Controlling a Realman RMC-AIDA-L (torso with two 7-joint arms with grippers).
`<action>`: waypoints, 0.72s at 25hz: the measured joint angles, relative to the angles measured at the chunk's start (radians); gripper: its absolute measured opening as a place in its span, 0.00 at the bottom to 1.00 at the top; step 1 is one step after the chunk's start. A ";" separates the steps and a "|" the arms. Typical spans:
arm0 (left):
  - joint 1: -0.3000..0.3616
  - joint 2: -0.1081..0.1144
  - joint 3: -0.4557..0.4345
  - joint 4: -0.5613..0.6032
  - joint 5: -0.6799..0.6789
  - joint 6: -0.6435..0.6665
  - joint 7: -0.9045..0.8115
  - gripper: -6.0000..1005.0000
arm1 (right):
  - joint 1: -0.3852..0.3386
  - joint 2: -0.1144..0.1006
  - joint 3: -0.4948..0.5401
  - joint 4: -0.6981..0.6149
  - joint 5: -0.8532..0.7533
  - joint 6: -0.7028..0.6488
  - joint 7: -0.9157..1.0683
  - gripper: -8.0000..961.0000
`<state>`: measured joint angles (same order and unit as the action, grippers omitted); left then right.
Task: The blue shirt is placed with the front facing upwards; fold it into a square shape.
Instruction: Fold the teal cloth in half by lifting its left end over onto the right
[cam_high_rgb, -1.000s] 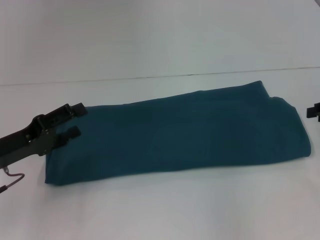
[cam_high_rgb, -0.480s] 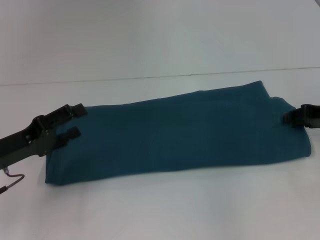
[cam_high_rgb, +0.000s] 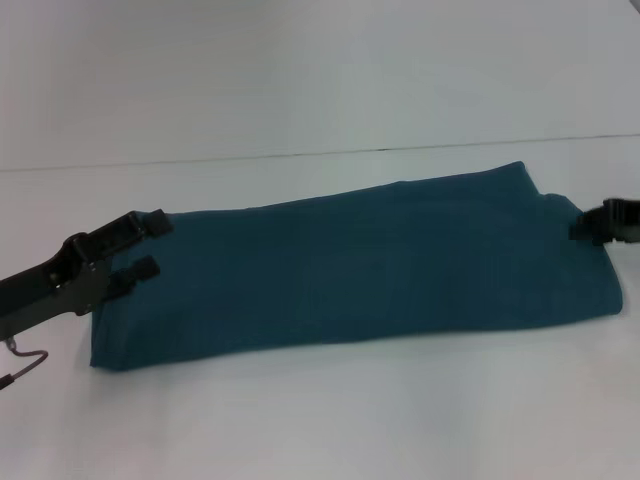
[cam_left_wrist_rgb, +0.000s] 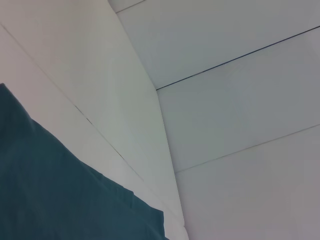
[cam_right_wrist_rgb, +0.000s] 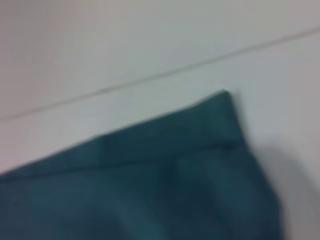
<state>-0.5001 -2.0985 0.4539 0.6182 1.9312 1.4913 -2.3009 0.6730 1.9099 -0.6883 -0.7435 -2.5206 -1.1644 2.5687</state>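
Note:
The blue shirt (cam_high_rgb: 370, 270) lies folded into one long band across the white table (cam_high_rgb: 330, 420), plain teal side up, with no lettering or collar showing. At the band's left end, my left gripper (cam_high_rgb: 152, 243) is open, one finger at the far corner and the other over the left edge. My right gripper (cam_high_rgb: 598, 222) reaches in from the right, just above the shirt's right end. In the left wrist view a corner of the shirt (cam_left_wrist_rgb: 50, 195) shows; the right wrist view shows the shirt's far right corner (cam_right_wrist_rgb: 150, 185).
A thin dark seam (cam_high_rgb: 400, 149) runs across the table behind the shirt. A small looped cable (cam_high_rgb: 25, 362) hangs under the left arm at the left edge. White tabletop lies in front of the shirt.
The right gripper has come in from the right edge to the shirt's right end and moved down slightly. The left gripper has not moved.

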 joint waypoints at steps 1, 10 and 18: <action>0.000 0.000 0.000 0.000 0.000 0.001 0.000 0.90 | -0.007 0.000 0.001 -0.021 0.024 -0.023 -0.005 0.43; 0.001 0.007 -0.002 0.006 0.006 0.008 0.000 0.90 | -0.108 -0.011 0.082 -0.113 0.434 -0.281 -0.169 0.44; 0.002 0.011 0.004 0.009 0.011 0.009 0.002 0.90 | -0.195 0.013 0.133 -0.111 0.615 -0.473 -0.404 0.44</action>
<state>-0.4978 -2.0876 0.4583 0.6271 1.9420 1.5005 -2.2988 0.4779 1.9228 -0.5552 -0.8549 -1.9057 -1.6370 2.1651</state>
